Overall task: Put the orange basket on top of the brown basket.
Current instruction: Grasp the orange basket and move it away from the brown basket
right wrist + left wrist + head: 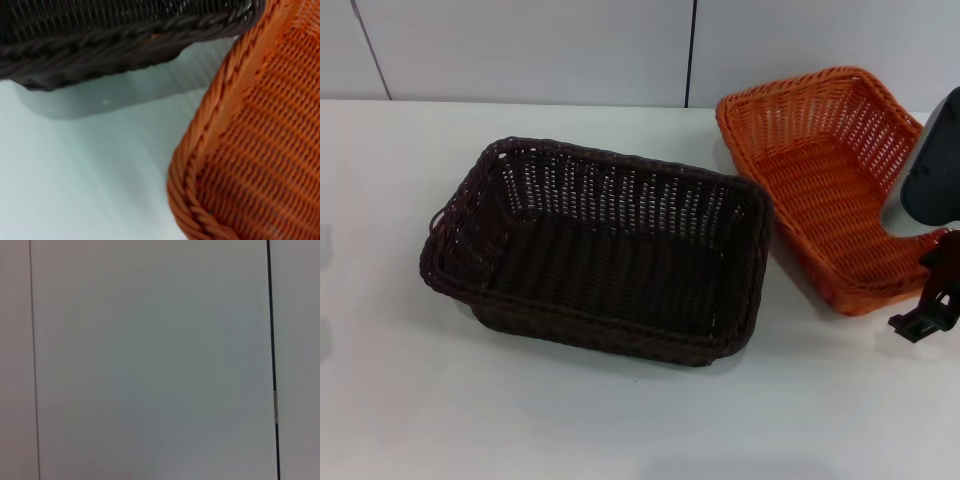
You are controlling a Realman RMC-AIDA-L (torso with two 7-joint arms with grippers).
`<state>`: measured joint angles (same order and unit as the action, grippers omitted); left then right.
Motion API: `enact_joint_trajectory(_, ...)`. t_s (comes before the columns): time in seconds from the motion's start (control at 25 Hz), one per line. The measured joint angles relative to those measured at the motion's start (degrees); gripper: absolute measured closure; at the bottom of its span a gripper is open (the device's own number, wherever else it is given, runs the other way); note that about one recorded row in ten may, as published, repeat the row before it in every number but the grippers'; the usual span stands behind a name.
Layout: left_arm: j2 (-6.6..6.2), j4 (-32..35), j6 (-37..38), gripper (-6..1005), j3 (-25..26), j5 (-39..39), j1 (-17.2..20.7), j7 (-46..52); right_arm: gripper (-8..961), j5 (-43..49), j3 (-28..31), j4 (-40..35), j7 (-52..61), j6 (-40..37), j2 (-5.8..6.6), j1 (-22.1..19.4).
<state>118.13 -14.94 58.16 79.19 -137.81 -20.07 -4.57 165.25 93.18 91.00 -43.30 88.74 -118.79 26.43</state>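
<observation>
The brown basket [600, 262] sits on the white table [570, 425] in the middle of the head view. Just to its right is the orange basket [828, 190], flat on the table, turned at an angle. My right gripper [932, 288] is at that basket's near right corner, shut on the braided rim. One black finger [920, 322] shows outside the wall, below the rim. The right wrist view shows the orange basket's corner [270, 150] close up, with the brown basket's rim [100, 35] a short gap away. The left gripper is out of view.
A wall of white panels [520, 45] with dark seams runs behind the table. The left wrist view shows only such a panel [150, 360]. Bare tabletop lies in front and to the left of the brown basket.
</observation>
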Motion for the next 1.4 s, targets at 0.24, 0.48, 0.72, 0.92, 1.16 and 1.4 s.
enact_joint_trajectory(0.24,0.0,0.1,-0.1,388,0.0,-0.1,0.0,0.0,128,1.9,0.2,-2.1,0.5,-2.3,-0.01,0.2)
enact_joint_trajectory(0.48,0.0,0.3,-0.1,389,0.0,-0.1,0.3,0.0,327,2.0,0.9,-4.1,2.5,-4.7,0.17,0.4)
enact_joint_trajectory(0.72,0.0,1.4,-0.1,389,0.0,-0.1,0.0,0.3,517,2.0,2.3,-9.5,7.2,-6.7,0.73,2.3)
enact_joint_trajectory(0.92,-0.11,1.5,-0.1,389,0.0,-0.1,0.0,0.3,609,2.1,2.6,-8.2,11.5,-7.4,0.98,2.1)
enact_joint_trajectory(1.16,-0.17,1.5,0.0,389,0.0,-0.1,0.0,0.3,636,2.1,2.8,-2.5,15.0,-7.7,1.22,1.7)
enact_joint_trajectory(1.4,-0.18,1.4,0.0,389,0.3,-0.1,-0.4,0.5,675,2.1,3.4,1.9,16.3,-9.2,0.89,2.8)
